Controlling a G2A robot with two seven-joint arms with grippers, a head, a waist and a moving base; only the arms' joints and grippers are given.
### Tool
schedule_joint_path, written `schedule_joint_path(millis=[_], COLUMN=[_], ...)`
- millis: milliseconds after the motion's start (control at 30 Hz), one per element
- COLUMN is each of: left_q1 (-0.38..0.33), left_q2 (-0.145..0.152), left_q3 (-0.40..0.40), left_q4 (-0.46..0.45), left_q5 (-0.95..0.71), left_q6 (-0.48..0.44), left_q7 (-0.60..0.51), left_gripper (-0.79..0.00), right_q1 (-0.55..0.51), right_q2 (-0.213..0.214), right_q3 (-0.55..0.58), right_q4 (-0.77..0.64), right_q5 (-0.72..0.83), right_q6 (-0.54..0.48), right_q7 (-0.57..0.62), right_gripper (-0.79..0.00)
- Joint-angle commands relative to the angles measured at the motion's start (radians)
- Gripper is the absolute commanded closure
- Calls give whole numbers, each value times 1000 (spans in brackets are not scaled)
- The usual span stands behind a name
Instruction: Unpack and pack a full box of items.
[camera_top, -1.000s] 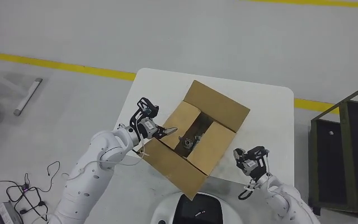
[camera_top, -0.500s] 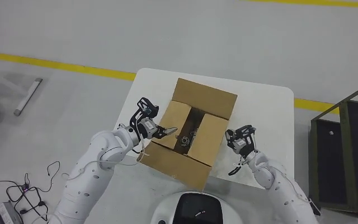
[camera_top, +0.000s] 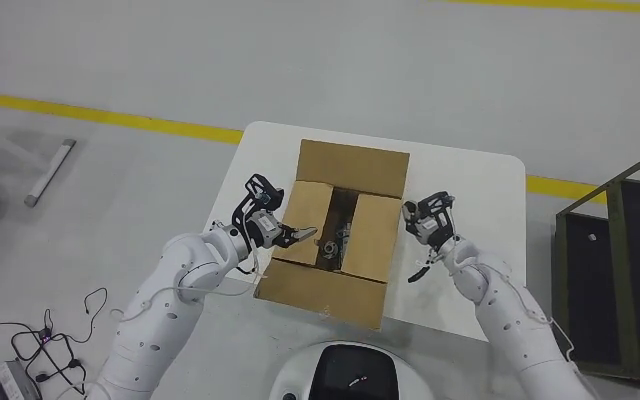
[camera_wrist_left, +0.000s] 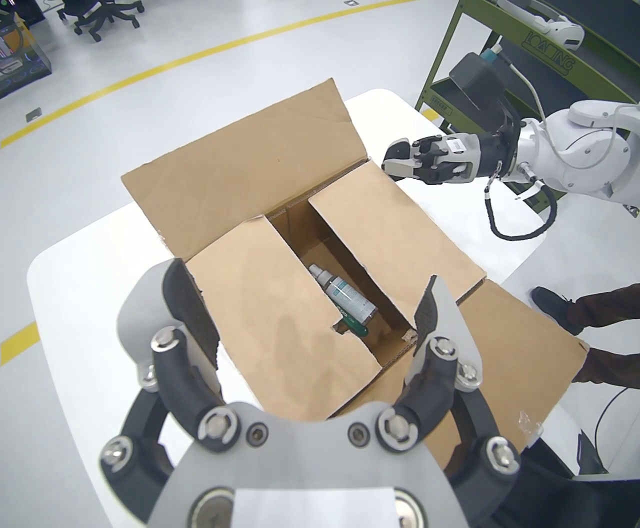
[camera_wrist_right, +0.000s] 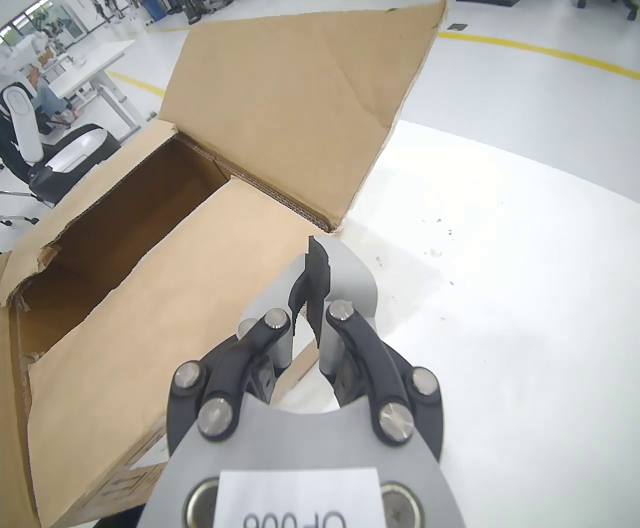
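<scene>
A brown cardboard box stands on the white table with its far and near flaps folded out and two inner flaps half down. Through the gap a spray bottle lies on the box floor, with other small items beside it. My left gripper is open at the box's left inner flap, one finger on each side of it. My right gripper is shut with nothing in it, its tip against the right flap's outer edge; it also shows across the box.
A green metal cart stands off the table's right side. Bare tabletop lies to the right of the box and along the far edge. The raised far flap stands close by the right gripper.
The right arm came in from the near right to the box's right side, and the box turned from diagonal to square with the table. The left gripper held its place.
</scene>
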Motion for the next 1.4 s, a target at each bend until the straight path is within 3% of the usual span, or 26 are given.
schedule_joint_path(millis=[0,133,333,467,533,1000,1167,1367], left_q1=[0,2,-34,-58,-64,-64,-130,-228], left_q2=[0,-2,-15,-28,-33,-36,-57,-104], left_q3=[0,17,112,199,232,241,359,544], left_q4=[0,-8,-25,-39,-42,-30,7,99], left_q5=[0,1,58,148,175,165,335,532], left_q6=[0,31,184,294,325,349,451,584], left_q7=[0,-11,-143,-198,-225,-219,-270,-361], left_gripper=[-785,-785,-785,-785,-785,-785,-785,-785], right_q1=[-53,-213,-447,-540,-564,-638,-649,-662], right_q2=[12,41,73,82,84,91,93,94], right_q3=[33,115,232,280,293,342,355,362], right_q4=[-57,-246,-527,-632,-658,-670,-666,-670], right_q5=[-24,-97,-192,-219,-226,-195,-187,-191], right_q6=[26,97,183,204,206,128,112,102], right_q7=[-46,-95,-78,-68,-70,-119,-125,-133], right_gripper=[0,0,0,0,0,0,0,0])
